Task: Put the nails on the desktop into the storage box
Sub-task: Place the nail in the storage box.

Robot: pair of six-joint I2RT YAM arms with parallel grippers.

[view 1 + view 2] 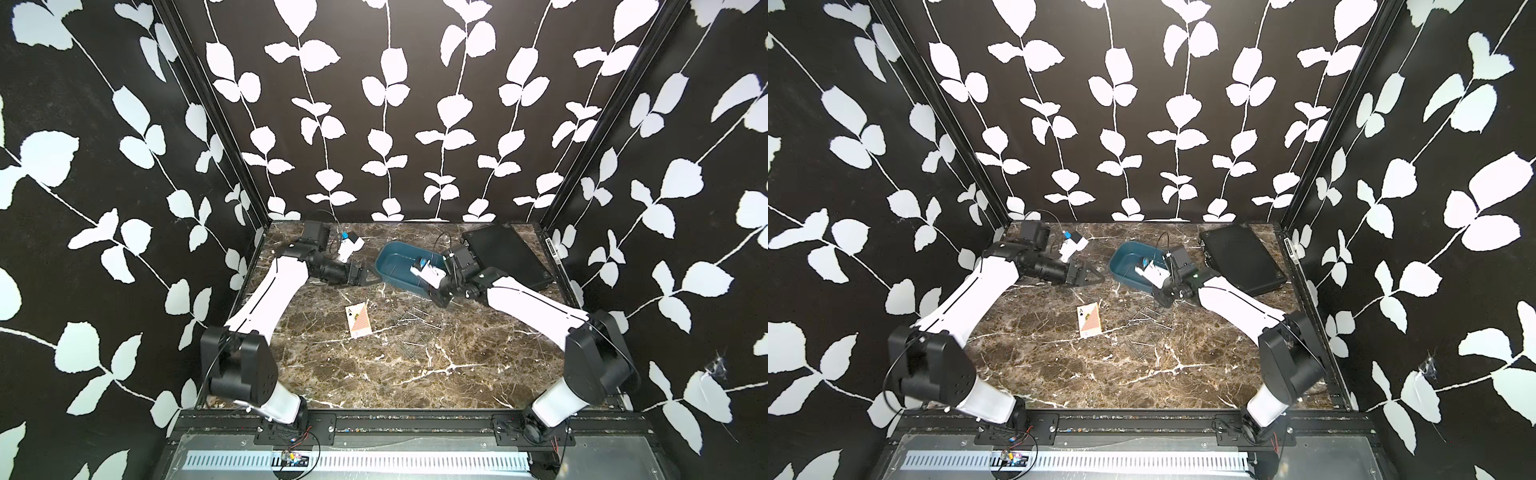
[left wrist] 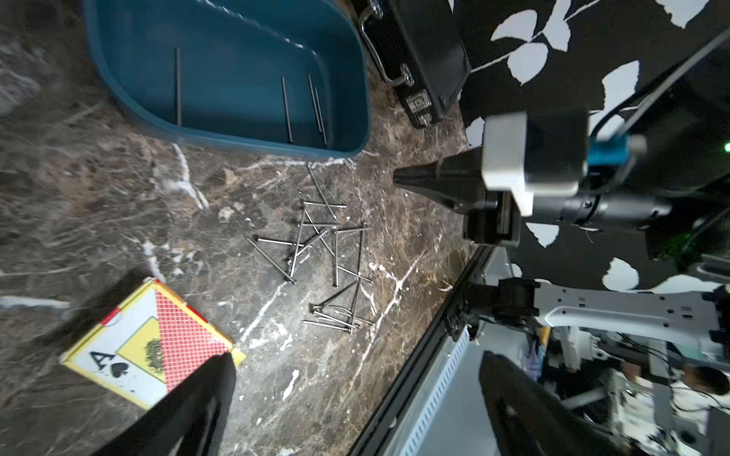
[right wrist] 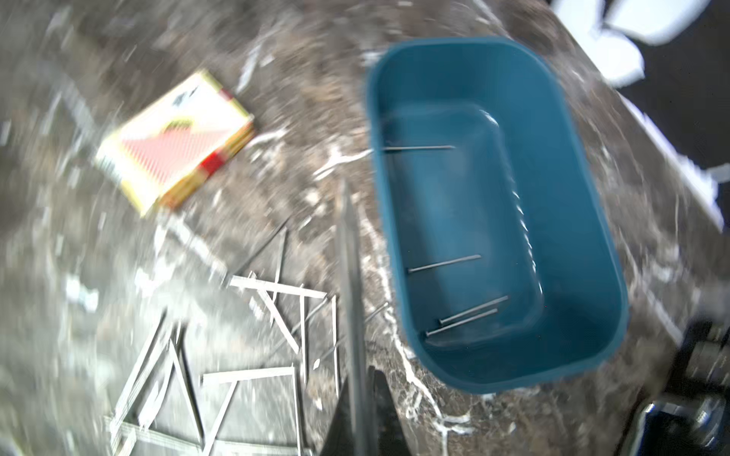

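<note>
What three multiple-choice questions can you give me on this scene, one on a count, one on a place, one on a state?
1. How many nails lie in the blue tub?
A. four
B. none
C. ten

2. Where is the card pack?
A. inside the tub
B. on the desktop, apart from the tub
C. on the tub's rim

3. How do the left fingers stand?
A. shut tight
B. shut on a nail
C. spread apart

Answers:
1 A: both wrist views show four thin nails on the tub floor.
2 B: both top views show it flat on the marble, clear of the tub.
3 C: the left wrist view shows them far apart, gripping nothing.
</note>
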